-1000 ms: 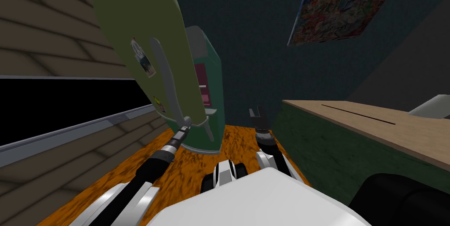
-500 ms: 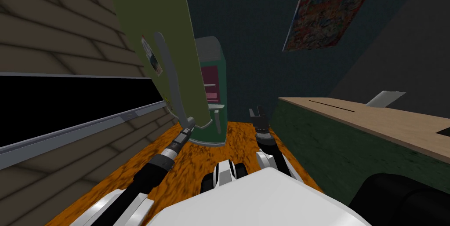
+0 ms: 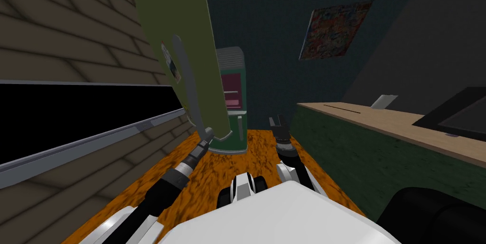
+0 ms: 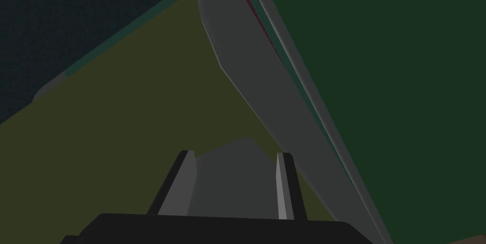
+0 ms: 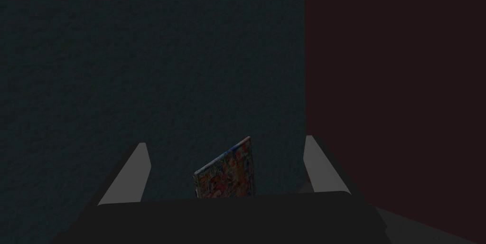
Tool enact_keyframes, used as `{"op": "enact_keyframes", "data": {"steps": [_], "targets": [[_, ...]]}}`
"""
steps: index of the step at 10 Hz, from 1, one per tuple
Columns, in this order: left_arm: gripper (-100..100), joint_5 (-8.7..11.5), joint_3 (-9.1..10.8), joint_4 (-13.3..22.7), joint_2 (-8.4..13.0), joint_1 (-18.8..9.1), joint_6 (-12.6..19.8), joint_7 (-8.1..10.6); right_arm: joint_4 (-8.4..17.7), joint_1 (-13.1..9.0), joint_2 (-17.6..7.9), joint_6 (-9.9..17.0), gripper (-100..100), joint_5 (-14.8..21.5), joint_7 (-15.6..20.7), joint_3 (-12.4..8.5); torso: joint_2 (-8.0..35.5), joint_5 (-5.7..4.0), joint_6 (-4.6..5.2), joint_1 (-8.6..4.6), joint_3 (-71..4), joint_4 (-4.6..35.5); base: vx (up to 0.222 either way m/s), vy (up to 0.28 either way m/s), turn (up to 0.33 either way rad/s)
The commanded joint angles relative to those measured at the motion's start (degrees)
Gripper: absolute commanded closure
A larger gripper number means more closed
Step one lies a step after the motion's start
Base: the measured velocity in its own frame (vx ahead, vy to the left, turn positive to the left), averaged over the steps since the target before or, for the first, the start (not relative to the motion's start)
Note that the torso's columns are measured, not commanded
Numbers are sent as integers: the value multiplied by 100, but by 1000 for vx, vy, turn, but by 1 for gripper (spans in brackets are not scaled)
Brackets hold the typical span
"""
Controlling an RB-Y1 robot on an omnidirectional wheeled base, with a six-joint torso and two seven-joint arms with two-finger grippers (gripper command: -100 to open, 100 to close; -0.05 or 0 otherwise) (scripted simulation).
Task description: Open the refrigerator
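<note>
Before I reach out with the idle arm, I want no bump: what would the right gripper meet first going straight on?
The open right gripper points at the dark wall beside the poster, with nothing nearer in view; the wall would likely come first, though its depth is unclear.

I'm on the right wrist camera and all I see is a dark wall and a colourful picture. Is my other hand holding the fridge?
Observer: Yes. Your left pincer is shut on the lower end of the grey door handle.
Operator: Is the door open?
Observer: Partly. The olive door stands swung away from the green fridge body, and a pink interior shows in the gap.
Operator: Where's my right hand?
Observer: Your right pincer hangs open above the orange floor, to the right of the fridge, touching nothing.
</note>
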Motion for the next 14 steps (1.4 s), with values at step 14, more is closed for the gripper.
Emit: {"op": "enact_keyframes", "data": {"steps": [14], "targets": [[100, 218, -525, -191, 1091, 117, -962, 37, 0, 2, 1, -1, 0, 0, 0, 1, 0, 0, 14, -28, 4, -14, -97, 264, -83]]}}
